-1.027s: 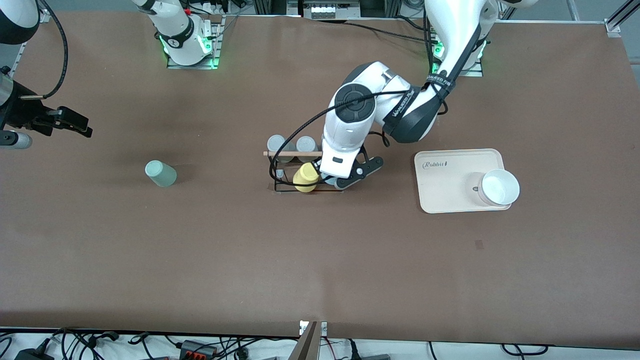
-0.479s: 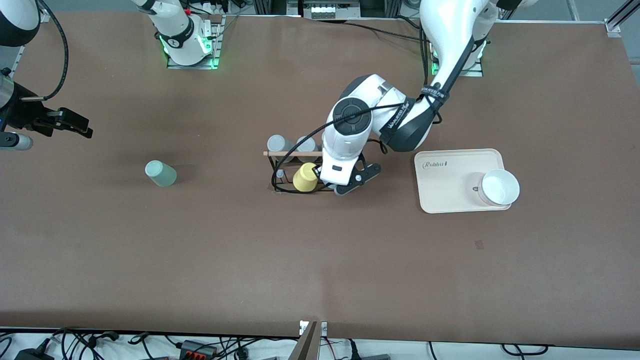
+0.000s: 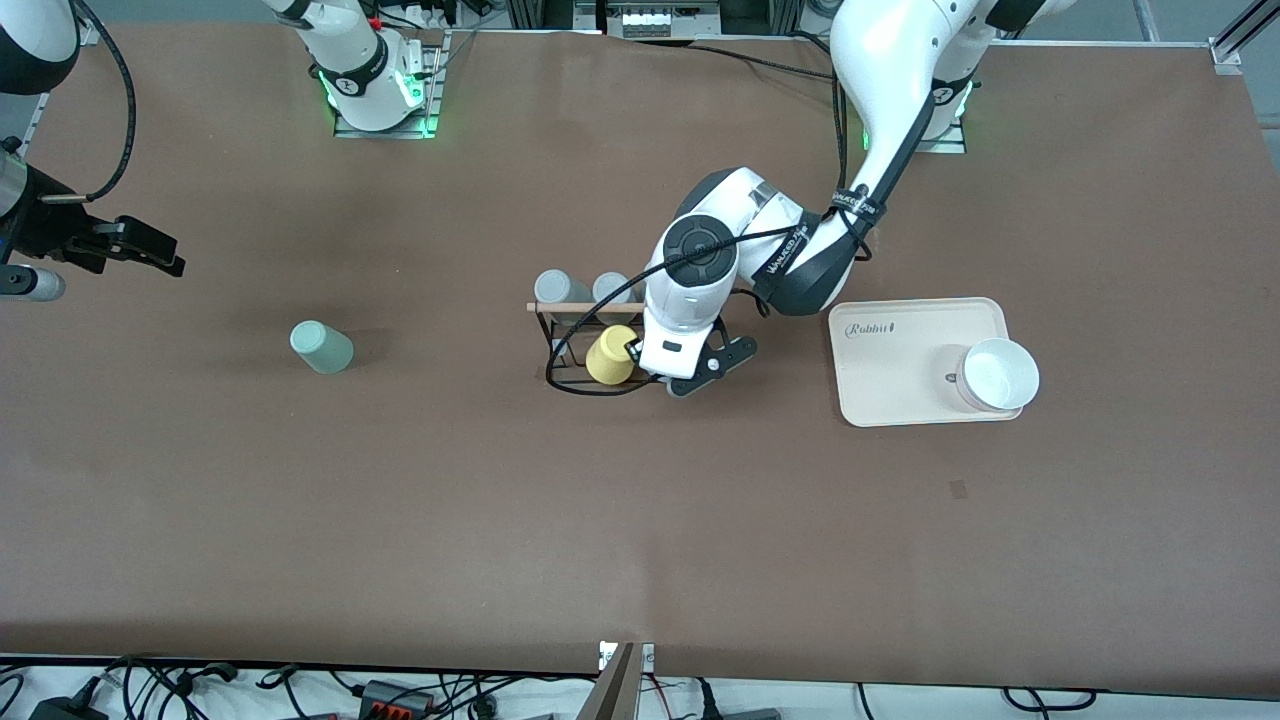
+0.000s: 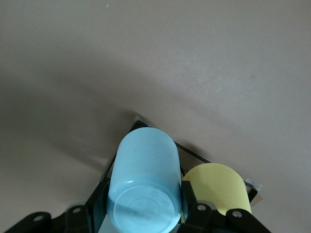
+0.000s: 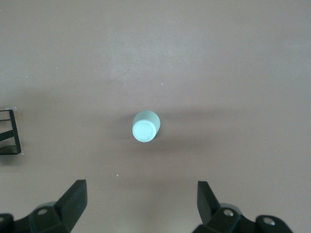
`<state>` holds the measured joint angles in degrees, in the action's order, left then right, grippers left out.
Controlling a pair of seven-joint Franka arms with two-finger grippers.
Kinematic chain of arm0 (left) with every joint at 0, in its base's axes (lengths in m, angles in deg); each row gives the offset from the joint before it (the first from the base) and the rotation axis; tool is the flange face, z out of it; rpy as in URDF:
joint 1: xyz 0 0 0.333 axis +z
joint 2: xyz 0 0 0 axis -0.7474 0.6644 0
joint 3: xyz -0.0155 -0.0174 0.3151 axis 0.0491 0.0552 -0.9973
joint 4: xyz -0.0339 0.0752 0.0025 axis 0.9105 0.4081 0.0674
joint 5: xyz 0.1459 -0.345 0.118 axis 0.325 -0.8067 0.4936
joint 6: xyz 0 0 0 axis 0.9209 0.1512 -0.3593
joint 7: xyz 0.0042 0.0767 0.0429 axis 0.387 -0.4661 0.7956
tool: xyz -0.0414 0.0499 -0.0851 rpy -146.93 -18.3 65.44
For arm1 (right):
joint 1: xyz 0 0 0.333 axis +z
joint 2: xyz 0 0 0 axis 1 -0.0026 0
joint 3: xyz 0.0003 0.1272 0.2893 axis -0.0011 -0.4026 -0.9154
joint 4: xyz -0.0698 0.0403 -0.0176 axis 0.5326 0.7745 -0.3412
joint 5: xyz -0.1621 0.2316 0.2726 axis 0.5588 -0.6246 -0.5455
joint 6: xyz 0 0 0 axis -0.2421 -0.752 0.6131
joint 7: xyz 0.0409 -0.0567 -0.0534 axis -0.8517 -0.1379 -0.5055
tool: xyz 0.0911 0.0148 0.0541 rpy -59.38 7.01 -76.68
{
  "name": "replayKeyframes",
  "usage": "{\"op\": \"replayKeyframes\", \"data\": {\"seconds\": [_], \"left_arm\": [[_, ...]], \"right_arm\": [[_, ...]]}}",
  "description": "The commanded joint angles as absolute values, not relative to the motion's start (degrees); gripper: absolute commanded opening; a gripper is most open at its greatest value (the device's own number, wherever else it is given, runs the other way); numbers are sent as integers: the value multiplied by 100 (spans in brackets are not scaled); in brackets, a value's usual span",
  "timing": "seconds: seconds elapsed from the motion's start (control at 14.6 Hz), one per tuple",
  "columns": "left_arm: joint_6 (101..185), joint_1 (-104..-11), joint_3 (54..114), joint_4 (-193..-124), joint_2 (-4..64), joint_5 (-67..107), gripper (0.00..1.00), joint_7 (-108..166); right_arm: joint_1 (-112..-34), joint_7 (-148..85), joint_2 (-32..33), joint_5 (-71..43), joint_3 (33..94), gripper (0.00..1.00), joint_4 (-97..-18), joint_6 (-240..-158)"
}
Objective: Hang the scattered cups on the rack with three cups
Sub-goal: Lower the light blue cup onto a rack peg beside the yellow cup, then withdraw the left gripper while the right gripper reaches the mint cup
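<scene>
While the left gripper [image 4: 141,213] clamps the light blue plain tumbler [image 4: 144,187] over the black wire rack [image 3: 570,345], the right gripper [image 5: 141,204] waits wide open above the pale sage green tumbler [image 5: 146,126].

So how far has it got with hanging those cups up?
The yellow cup and two grey cups are on the rack. The left hand is shut on the light blue cup over the rack. The sage green cup remains on the table; the open right hand waits above it.

Light blue cup [image 4: 143,187] over rack [image 3: 560,345]; sage cup [image 3: 320,347] upside-down on table.
</scene>
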<state>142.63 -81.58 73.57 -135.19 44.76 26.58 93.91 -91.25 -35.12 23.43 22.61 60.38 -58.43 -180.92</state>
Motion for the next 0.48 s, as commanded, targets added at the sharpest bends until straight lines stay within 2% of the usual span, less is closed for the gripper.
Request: {"op": "replayKeyframes", "data": {"seconds": [0.0,0.07,0.27,0.41], "left_arm": [[14301,-8203,7322,-13595,4449,2753,60,9369],[14275,-8203,7322,-13595,4440,2753,69,9369],[14205,-8133,7322,-13587,4361,2744,70,9369],[14003,-8045,7287,-13552,4230,2753,76,9351]], "right_arm": [[-9187,-3431,2356,2281,6006,100,-5837,-18057],[-9187,-3422,2356,2281,6006,100,-5837,-18048],[-9187,-3422,2356,2281,6006,100,-5837,-18048],[-9187,-3431,2356,2281,6006,100,-5837,-18040]]}}
